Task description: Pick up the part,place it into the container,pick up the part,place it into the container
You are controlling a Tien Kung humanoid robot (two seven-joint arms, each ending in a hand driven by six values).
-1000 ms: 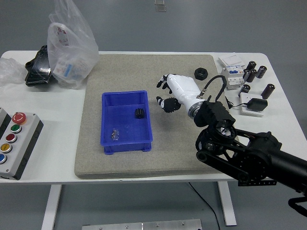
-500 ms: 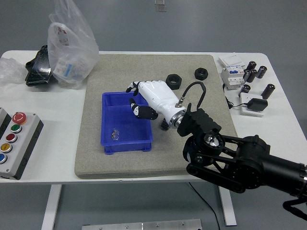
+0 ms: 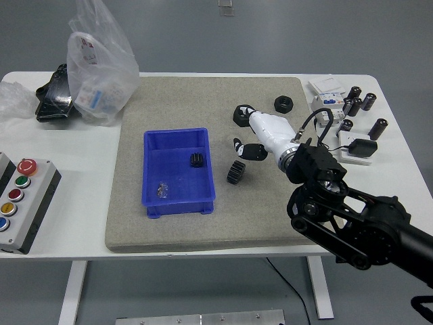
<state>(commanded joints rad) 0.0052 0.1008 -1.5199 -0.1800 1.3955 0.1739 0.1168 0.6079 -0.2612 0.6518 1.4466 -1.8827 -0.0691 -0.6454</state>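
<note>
A blue container [image 3: 152, 145] sits on the grey mat [image 3: 169, 101], left of centre. It holds a small black gear [image 3: 196, 160] and a small metal part [image 3: 162, 190]. A larger black gear [image 3: 235, 172] lies on the mat just right of the container. My right hand [image 3: 242, 132] is white, on a black arm coming in from the lower right. Its fingers are stretched out and hold nothing, and the fingertips lie over a black hex nut [image 3: 240, 113]. The thumb [image 3: 249, 150] sits just above the larger gear. A second black nut [image 3: 283, 103] lies further right.
A clear plastic bag [image 3: 101, 64] and a black object [image 3: 53, 95] are at the back left. A button box [image 3: 20, 203] stands at the left edge. Several black cylinders [image 3: 358, 101], a white breaker [image 3: 327, 108] and a black charger [image 3: 357, 147] are at the right.
My right hand swung left over the container, then back right to the hex nut. The larger black gear now lies in the open on the mat beside the container.
</note>
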